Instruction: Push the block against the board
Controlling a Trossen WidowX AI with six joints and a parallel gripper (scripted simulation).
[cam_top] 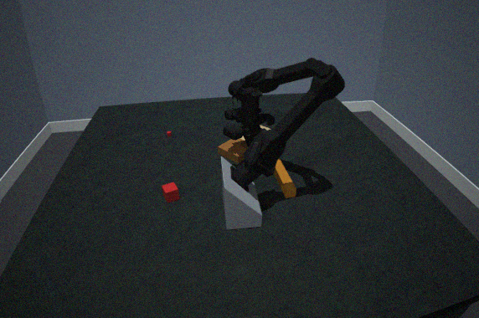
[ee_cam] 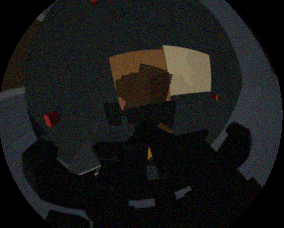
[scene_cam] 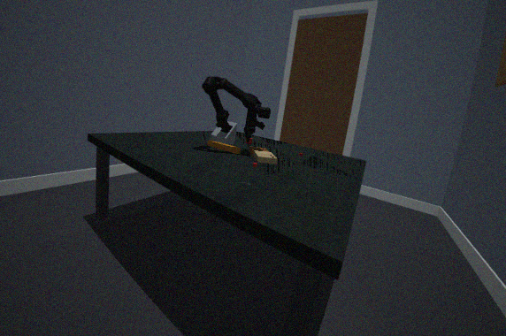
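Note:
A brown, square-looking block (cam_top: 229, 147) (ee_cam: 136, 58) lies flat beside a cream piece (scene_cam: 264, 156) (ee_cam: 192, 72). No gap shows between them in the wrist view, but their outlines show a slight step there. Whether the edges are even I cannot tell. An orange bar (cam_top: 285, 181) (scene_cam: 223, 147) lies apart from them. Which piece is the board is not clear. My gripper (scene_cam: 249, 140) (ee_cam: 143, 123) is shut and empty, pointing down by the brown block's side nearest the arm base. The arm hides much of both pieces in the top view.
The pale grey wedge (cam_top: 239, 211) under the arm base stands near the orange bar. A red cube (cam_top: 171, 192) (ee_cam: 51, 119) lies left of the wedge in the top view. A smaller red cube (cam_top: 169, 134) lies farther back. Another small red thing (ee_cam: 216, 97) lies beyond the cream piece.

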